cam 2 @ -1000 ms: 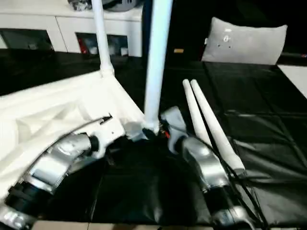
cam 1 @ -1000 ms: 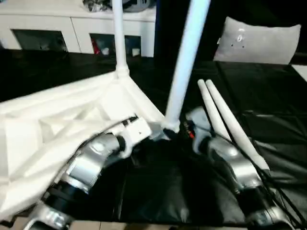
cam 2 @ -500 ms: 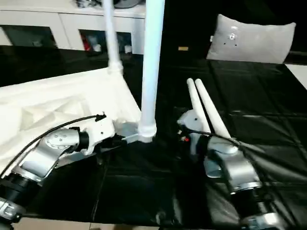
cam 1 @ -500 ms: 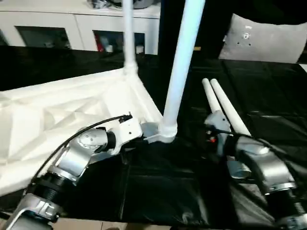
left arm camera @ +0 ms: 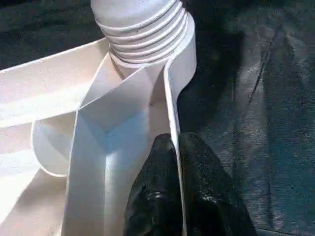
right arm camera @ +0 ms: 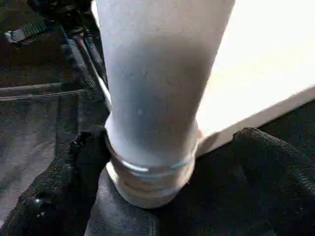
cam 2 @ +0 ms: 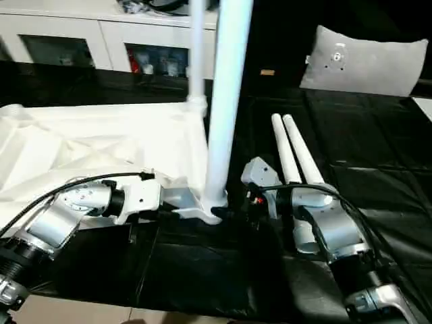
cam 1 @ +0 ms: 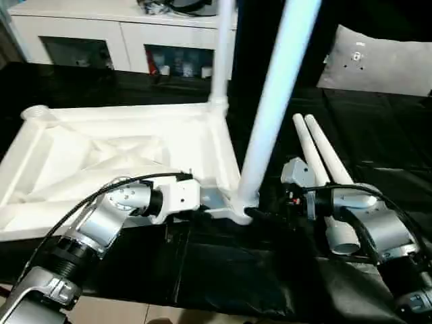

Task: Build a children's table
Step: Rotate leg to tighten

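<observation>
Jaws first: your left gripper (left arm camera: 170,162) has its jaws pinched together on the thin side wall of the upturned tabletop (cam 1: 121,152), just beside the near corner socket, while your right gripper (right arm camera: 147,191) stands with its jaws wide apart, one finger on either side of the base of the near leg (cam 1: 273,108) and not clamped on it. The children's table lies upside down on the black-covered table (cam 1: 378,135), with the near leg upright in its socket, a far leg (cam 1: 221,54) upright in the next corner, and two loose legs (cam 1: 317,145) lying side by side just beside your right forearm. The job in hand looks like seating this near leg; threads show above the socket in the left wrist view, so it may not be fully home. Hold the wall steady, close squarely low on the leg, and turn without tilting it.
</observation>
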`<state>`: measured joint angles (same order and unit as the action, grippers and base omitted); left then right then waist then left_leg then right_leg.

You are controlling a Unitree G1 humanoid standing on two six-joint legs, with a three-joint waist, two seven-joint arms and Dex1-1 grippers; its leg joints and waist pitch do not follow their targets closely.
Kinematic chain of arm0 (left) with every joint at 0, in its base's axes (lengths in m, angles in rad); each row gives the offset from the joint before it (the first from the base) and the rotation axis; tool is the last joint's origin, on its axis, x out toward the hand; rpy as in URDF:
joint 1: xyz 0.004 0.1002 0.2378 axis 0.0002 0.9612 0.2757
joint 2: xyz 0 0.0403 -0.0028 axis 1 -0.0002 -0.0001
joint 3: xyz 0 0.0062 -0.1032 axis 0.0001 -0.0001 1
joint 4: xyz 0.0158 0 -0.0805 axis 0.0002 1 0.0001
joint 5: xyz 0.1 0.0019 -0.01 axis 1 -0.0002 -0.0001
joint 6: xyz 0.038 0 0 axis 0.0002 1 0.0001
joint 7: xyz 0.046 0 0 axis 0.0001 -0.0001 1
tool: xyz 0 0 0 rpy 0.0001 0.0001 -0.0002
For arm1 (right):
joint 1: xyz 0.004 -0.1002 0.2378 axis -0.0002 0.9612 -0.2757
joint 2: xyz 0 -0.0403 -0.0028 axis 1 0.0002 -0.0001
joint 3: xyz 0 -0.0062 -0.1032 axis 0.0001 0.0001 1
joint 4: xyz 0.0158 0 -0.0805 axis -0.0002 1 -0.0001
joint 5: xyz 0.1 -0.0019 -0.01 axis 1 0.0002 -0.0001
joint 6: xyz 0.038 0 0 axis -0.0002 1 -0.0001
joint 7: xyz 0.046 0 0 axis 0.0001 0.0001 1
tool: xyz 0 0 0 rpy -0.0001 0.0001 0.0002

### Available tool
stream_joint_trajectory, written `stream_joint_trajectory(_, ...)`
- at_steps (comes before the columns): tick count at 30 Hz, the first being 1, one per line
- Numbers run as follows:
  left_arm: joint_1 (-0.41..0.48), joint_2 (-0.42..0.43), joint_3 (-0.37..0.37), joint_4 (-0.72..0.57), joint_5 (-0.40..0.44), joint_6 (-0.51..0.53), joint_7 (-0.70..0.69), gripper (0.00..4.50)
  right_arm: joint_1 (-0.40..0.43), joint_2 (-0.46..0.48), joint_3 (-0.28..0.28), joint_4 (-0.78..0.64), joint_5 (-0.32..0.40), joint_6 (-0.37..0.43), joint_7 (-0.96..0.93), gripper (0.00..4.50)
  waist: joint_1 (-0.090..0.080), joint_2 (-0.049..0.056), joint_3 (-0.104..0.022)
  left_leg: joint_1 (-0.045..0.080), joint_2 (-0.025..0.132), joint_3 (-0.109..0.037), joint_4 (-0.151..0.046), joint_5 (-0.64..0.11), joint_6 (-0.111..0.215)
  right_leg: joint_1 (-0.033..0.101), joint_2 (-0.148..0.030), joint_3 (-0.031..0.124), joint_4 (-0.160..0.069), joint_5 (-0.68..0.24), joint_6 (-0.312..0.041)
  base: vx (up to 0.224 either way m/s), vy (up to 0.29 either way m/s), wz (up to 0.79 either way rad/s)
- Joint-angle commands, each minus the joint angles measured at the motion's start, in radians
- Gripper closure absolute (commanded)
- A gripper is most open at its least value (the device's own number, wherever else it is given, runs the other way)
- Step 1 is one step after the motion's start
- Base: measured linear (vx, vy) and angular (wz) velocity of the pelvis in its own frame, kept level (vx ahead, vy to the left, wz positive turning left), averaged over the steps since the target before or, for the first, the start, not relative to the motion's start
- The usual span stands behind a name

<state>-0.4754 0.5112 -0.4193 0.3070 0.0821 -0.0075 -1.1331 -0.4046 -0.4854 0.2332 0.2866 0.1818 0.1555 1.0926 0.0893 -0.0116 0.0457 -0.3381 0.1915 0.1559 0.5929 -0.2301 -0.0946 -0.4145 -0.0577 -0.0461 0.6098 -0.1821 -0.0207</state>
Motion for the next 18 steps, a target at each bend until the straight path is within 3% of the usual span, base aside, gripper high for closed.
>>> stream_joint_trajectory(1, 0.01, 0.009, -0.055, -0.003, 0.031, -0.014, -0.042, 4.5, -0.011, -0.003, 0.002, 0.004, 0.007, 0.002, 0.019, 0.05, -0.004, -0.006, -0.057, -0.009, 0.032, 0.006, -0.065, -0.057, 0.065, 0.067, -0.072, 0.046, -0.055, -0.101, -0.234, 0.0, 0.0, 0.0)
stream_joint_trajectory(14, 0.019, 0.01, -0.062, -0.023, 0.024, -0.011, -0.075, 4.5, -0.03, 0.039, 0.009, 0.061, 0.015, 0.001, 0.046, 1.35, -0.003, -0.005, -0.061, -0.01, 0.03, 0.006, -0.061, -0.027, 0.068, 0.068, -0.07, 0.044, -0.049, -0.059, -0.244, 0.0, 0.0, 0.0)
stream_joint_trajectory(18, 0.021, 0.012, -0.061, -0.021, 0.025, -0.011, -0.077, 4.5, -0.03, 0.051, 0.007, 0.067, 0.022, 0.006, 0.049, 1.55, -0.003, -0.004, -0.062, -0.011, 0.029, 0.006, -0.06, -0.03, 0.068, 0.07, -0.071, 0.043, -0.049, -0.054, -0.247, 0.0, 0.0, 0.0)
